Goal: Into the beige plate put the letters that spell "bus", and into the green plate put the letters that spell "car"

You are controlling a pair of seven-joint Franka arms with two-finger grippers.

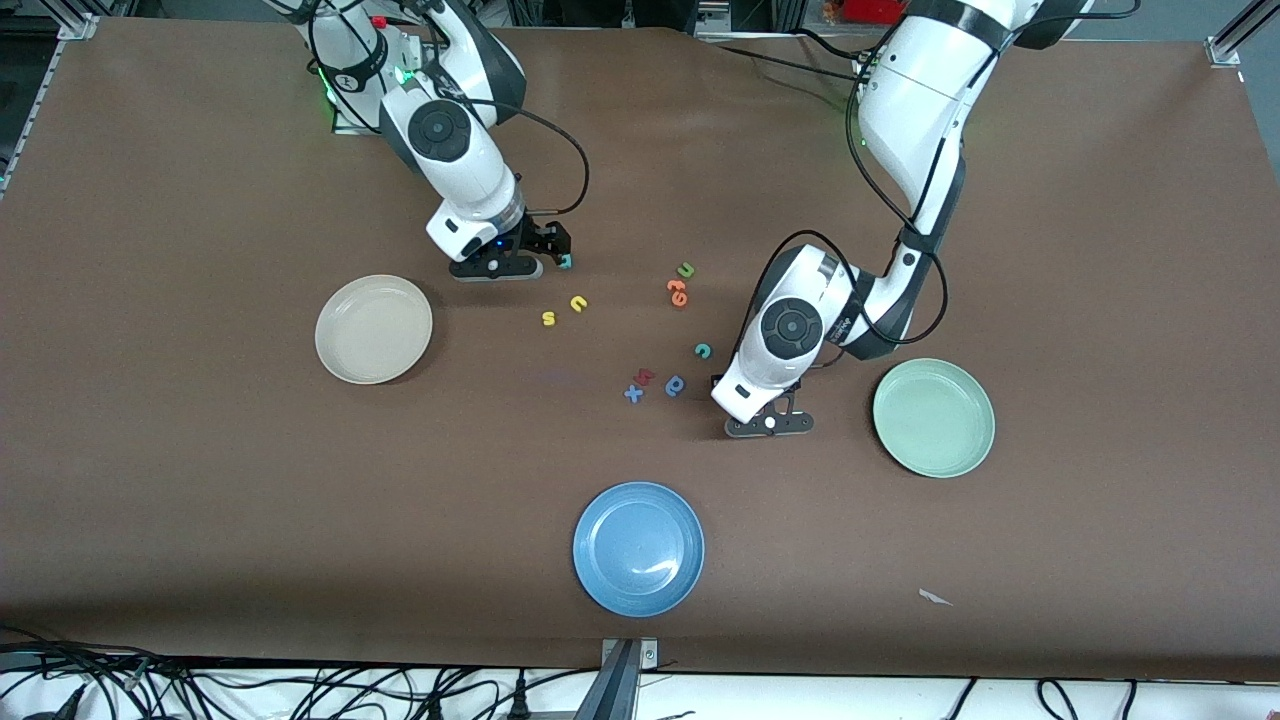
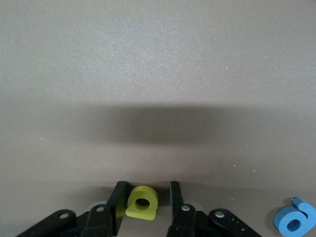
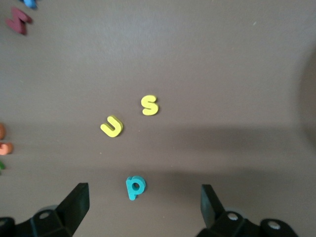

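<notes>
My left gripper (image 1: pixel 768 420) is down at the table beside the green plate (image 1: pixel 933 417). In the left wrist view its fingers (image 2: pixel 120 190) stand either side of the yellow "a" (image 2: pixel 142 201): one finger touches it and a narrow gap remains at the other. My right gripper (image 3: pixel 144 192) hangs wide open over the teal "b" (image 3: pixel 134 187), near the beige plate (image 1: pixel 373 329). The yellow "u" (image 1: pixel 578 303) and yellow "s" (image 1: pixel 548 318) lie a little nearer the front camera. The teal "c" (image 1: pixel 703 350) lies by the left arm's wrist. Both plates are empty.
A blue plate (image 1: pixel 638 548) sits near the front edge. Mid-table lie a blue rounded letter (image 1: pixel 675 386), a red letter (image 1: pixel 645 376), a blue "x" (image 1: pixel 633 394), an orange letter (image 1: pixel 678 292) and a green "u" (image 1: pixel 686 269). A paper scrap (image 1: pixel 935 597) lies near the front.
</notes>
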